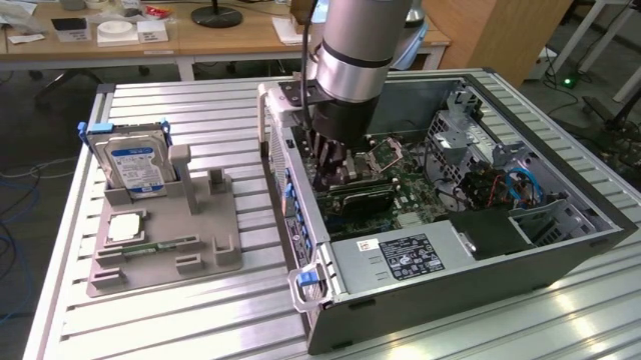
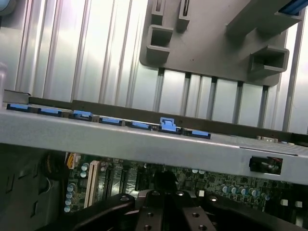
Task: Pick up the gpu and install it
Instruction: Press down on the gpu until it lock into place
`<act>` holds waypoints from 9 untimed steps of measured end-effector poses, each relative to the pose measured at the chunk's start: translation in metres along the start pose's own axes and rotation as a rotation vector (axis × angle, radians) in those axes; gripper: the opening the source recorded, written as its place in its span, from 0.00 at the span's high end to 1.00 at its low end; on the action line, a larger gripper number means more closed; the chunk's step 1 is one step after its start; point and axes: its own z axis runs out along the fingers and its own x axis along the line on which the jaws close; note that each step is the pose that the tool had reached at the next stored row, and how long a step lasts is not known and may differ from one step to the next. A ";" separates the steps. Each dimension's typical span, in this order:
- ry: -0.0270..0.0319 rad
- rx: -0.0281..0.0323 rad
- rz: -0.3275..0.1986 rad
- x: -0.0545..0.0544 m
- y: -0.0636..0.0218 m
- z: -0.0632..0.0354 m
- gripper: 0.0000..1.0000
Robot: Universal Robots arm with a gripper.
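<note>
Slatted metal table (image 1: 200, 315) bearing an open computer case (image 1: 461, 270), side panel off. The gripper (image 1: 331, 172) reaches down inside the case, low over the motherboard (image 1: 421, 187) and close to the slotted rear wall (image 2: 144, 144); it is closed. The gpu (image 1: 361, 199) appears as a dark flat card directly beneath and just beside the gripper, at the expansion slots; contact between the two is hidden. Its long axis runs from the rear wall on the exterior view's left toward the case interior, so the bracket end probably faces that wall, though the bracket itself is hidden. Good seating calls for the card edge parallel to the slot, the bracket aligned with its wall opening, and a straight, even downward press. Outside the case stand a grey holder (image 1: 161, 247) and a hard drive (image 1: 135, 169).
</note>
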 end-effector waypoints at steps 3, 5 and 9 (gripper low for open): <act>0.0004 -0.0004 -0.006 0.001 -0.0041 0.0005 0.89; 0.0007 -0.0006 -0.009 0.001 -0.0073 0.0006 0.89; 0.0011 -0.0009 -0.017 0.002 -0.0166 0.0014 0.89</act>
